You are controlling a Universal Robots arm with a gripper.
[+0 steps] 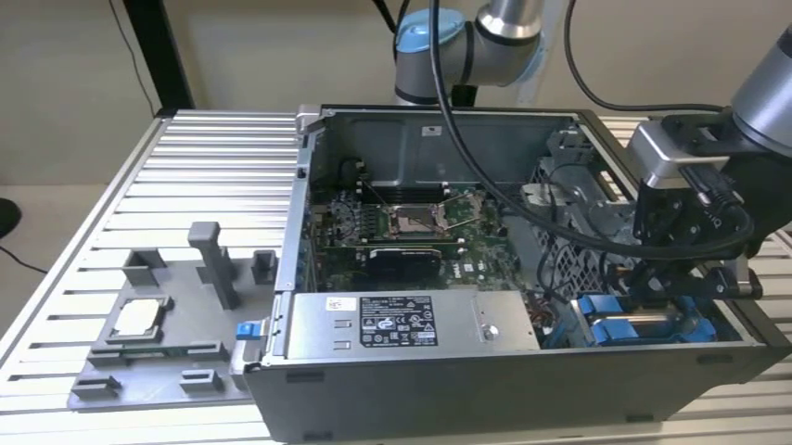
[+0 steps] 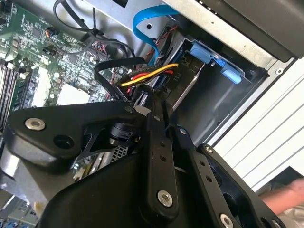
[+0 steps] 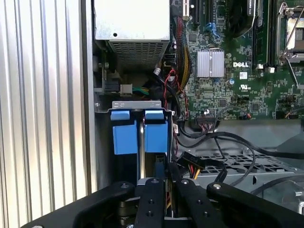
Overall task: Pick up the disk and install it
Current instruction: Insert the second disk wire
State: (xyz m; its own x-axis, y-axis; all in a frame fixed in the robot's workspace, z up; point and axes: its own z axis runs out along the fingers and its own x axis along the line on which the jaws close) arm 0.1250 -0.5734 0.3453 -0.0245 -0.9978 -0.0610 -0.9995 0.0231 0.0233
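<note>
Looking into the open computer case (image 1: 520,371) on the counter (image 1: 210,176), you see your pincer (image 1: 669,278) low down at the corner where the drive slots are. In the first wrist view the pincer (image 3: 164,190) has its two black fingers (image 3: 151,202) pressed close together, with only a thin gap. You cannot tell for sure if something thin is pinched there.

The disk (image 3: 141,137) looks like it is already standing in the slot, right in front of the fingers. You see its thin silver edge between two blue tabs (image 3: 124,133). In the exterior view the blue tabs (image 1: 615,320) sit in the same corner of the case, just under the pincer.

So the picking up seems done, and the disk seems to be in its place or almost there. You cannot see if it is pushed all the way in. The yellow and red wires (image 3: 190,166) lie loose just beside the slot, not plugged into the disk as far as you can see.
</note>
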